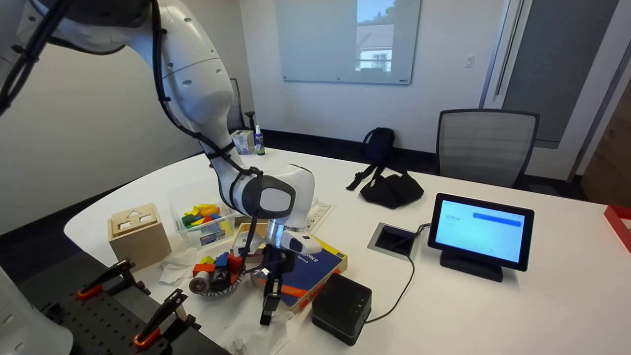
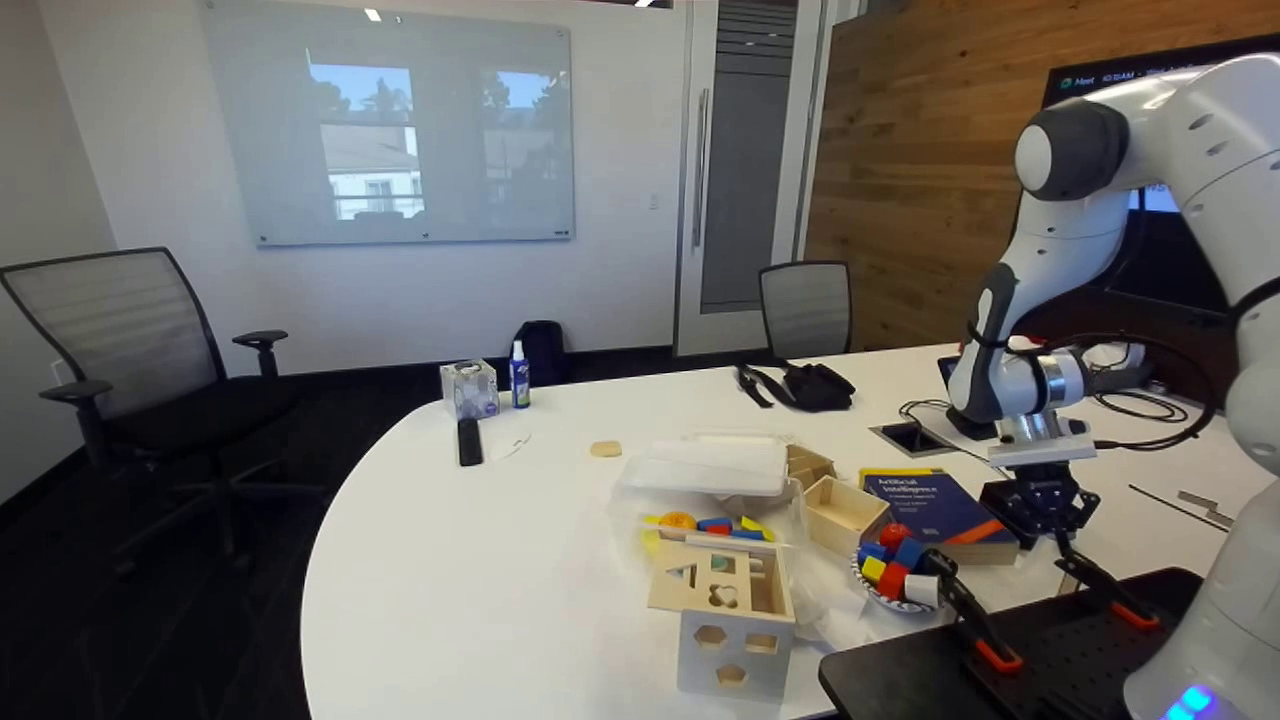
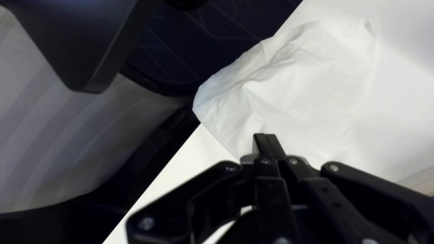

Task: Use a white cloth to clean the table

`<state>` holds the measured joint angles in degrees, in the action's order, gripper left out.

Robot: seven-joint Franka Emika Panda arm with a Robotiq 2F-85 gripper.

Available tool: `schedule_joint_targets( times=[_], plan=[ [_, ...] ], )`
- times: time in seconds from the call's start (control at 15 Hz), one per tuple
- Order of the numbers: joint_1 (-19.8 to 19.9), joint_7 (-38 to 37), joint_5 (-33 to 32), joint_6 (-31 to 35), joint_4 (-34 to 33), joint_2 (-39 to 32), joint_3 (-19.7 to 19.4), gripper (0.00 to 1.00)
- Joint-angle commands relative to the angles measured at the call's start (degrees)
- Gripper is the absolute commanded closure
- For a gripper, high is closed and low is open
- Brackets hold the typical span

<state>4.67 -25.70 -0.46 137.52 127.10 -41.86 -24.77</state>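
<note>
White table (image 2: 450,570) spreads wide; wrinkled white cloth (image 3: 298,91) crosses its edge.

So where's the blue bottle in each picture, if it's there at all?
In an exterior view: the bottle is a little left of the middle and above it.
In an exterior view: the bottle is left of the middle, about halfway down.
Wrist view: not in it.
Shared landmark: the white table shows in all three; the bottle stands near its far edge in both exterior views.
</note>
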Motion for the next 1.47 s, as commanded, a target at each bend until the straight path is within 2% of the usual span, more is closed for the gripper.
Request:
schedule_joint_targets(
  times=[0.0, 0.33, 0.6, 0.8, 1.13, 1.4],
  plan=[
    [-2.4, -3.4, -1.6, 1.8, 1.0, 2.4, -0.3, 1.0],
    [-2.4, -2.7, 1.5, 3.7, -0.4, 1.4, 4.7, 1.0],
    [0.3, 0.6, 6.9, 1.8, -1.8, 0.3, 11.1, 1.0],
    [1.3, 1.8, 9.3, 0.4, -2.3, -0.9, 13.3, 1.0],
    [1.5, 0.6, 8.2, -6.8, -3.4, -2.8, 11.1, 1.0],
    [0.7, -1.7, 7.1, -8.6, -3.6, -1.5, 7.6, 1.0]
  ],
)
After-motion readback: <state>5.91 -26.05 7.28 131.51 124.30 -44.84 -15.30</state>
